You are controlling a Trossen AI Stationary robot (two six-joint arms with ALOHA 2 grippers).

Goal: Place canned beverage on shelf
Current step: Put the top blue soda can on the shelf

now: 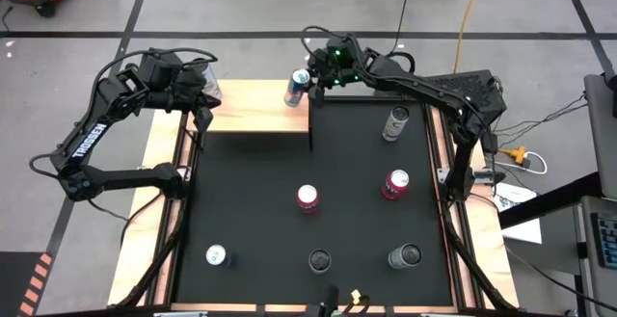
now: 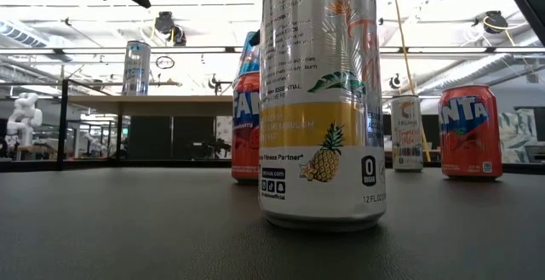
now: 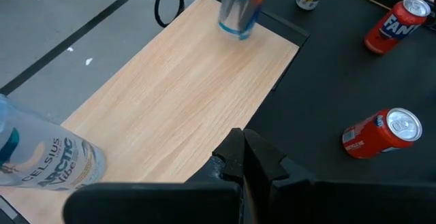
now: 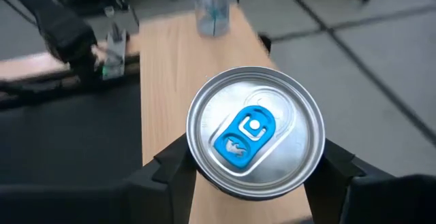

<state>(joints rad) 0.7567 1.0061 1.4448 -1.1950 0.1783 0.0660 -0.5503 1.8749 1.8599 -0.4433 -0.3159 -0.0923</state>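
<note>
The shelf is a pale wood board at the table's far left. A silver can with a blue tab stands upright over the shelf's right end, with my right gripper shut on it. A white Celsius can stands on the shelf's left end. My left gripper is shut and hangs just off the shelf's near left edge, close to the white can, touching nothing. My right gripper pinches the silver can's wall just below its top rim, one finger on each side. The fingers come from the table's right, slanting a little down. The can stays upright; its base is at the shelf's right end, touching or just above, I cannot tell.
Several cans stand on the black mat: a pale one at the far right, two red ones mid-table, and others along the near edge. The shelf's middle is bare wood.
</note>
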